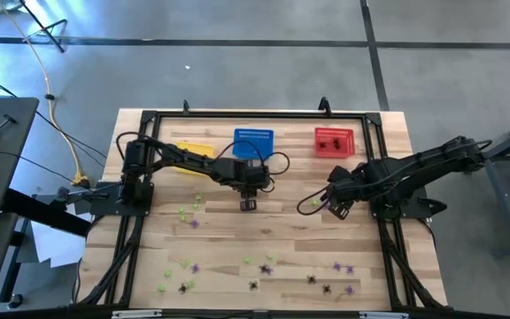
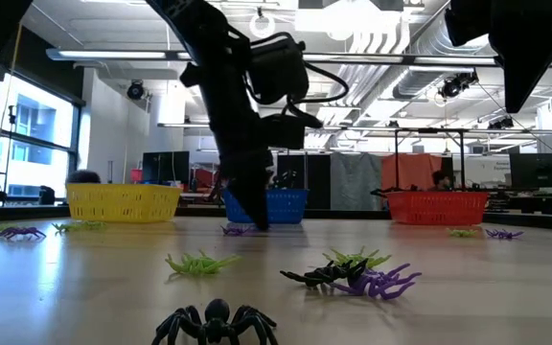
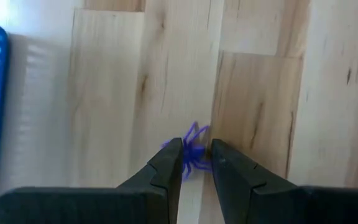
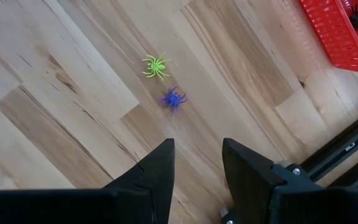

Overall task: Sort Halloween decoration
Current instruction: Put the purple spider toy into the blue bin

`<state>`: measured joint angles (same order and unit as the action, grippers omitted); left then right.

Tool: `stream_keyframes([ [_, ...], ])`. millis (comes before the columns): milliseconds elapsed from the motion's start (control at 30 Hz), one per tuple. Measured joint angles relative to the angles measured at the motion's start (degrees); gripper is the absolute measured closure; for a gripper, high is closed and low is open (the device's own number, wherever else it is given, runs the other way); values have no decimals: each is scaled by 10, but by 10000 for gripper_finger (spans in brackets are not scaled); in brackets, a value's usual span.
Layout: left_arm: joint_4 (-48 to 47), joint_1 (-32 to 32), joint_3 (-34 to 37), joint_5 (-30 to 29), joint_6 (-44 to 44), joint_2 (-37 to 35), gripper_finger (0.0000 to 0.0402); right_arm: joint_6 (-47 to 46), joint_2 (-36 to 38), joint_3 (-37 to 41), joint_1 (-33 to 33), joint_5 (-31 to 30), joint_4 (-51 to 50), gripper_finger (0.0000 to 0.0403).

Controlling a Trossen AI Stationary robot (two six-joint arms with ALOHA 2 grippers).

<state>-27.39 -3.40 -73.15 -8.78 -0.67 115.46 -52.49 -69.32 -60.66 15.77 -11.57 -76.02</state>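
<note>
Left gripper [image 3: 196, 163] at frame centre below blue basket [image 1: 253, 142]: fingers narrowed around purple spider [image 3: 191, 149], not yet clamped between tips. Right gripper [image 4: 197, 165] at right centre: spread wide, empty, above loose spiders. Risk: thin-leg hold only; possible slip during lift, or drop outside basket.

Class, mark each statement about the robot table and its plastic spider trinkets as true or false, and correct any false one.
1. The left gripper reaches for a purple plastic spider. True.
2. The right gripper carries a yellow-green spider. False: its fingers are open with nothing between them.
3. The red mesh basket already contains black spiders. True.
4. The blue mesh basket stands on the table's right end. False: it stands between the yellow mesh basket and the red one.
</note>
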Motion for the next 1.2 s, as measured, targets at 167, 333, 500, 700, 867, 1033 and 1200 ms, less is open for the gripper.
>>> stream_keyframes([
  [167, 0, -1, -1, -5, 1, 16, 330, 0, 0, 0, 0, 0, 4, 273],
  [333, -3, -1, 0, -18, 6, 14, 342, 0, 0, 0, 0, 0, 5, 273],
  [500, -13, -1, 0, -22, 18, 15, 393, 0, 0, 0, 0, -2, 6, 273],
  [700, -18, -1, 0, -30, 36, 14, 399, 0, 0, 0, 0, -6, 6, 273],
  [867, -36, -2, -8, -30, 36, 9, 401, 0, 0, 0, 0, -6, 6, 273],
  [1033, -72, 4, -33, -40, 29, 9, 401, 0, 0, 0, 0, -7, 6, 273],
  [1200, -114, 4, -62, -39, 25, 9, 400, 0, 0, 0, 0, -7, 6, 273],
])
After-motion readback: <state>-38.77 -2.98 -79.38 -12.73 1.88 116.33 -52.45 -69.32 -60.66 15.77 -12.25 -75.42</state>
